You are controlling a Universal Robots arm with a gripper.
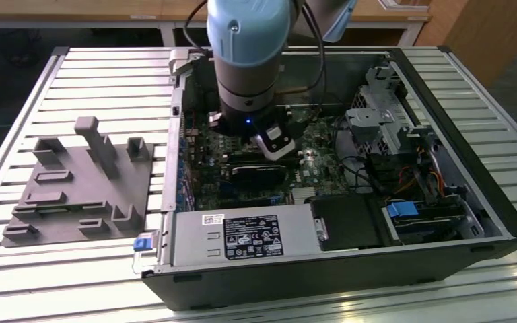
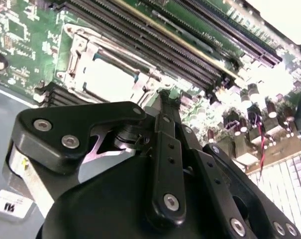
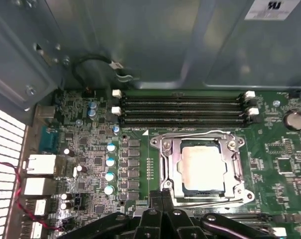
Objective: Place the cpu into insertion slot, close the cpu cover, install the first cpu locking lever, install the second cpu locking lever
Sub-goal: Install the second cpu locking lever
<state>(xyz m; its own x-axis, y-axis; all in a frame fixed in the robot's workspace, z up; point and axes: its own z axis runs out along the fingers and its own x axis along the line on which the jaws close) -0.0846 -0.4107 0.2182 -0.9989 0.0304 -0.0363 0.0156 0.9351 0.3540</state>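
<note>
Inside the open computer case, we see the cpu seated in the insertion slot on the green motherboard, with the cpu cover lying down around it. Just beside the socket hangs our gripper, fingers pressed together and holding nothing.

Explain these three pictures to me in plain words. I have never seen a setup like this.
A robot arm reaches down into an open computer case lying on a slatted table. The exterior view looks on from outside; both wrist views ride on the arm.

In the first wrist view, the green motherboard carries the cpu, seated in the insertion slot with the silver cpu cover framing it. The black gripper hangs just beside it, fingers together, holding nothing visible. A grey fixture sits beside the case.
</note>
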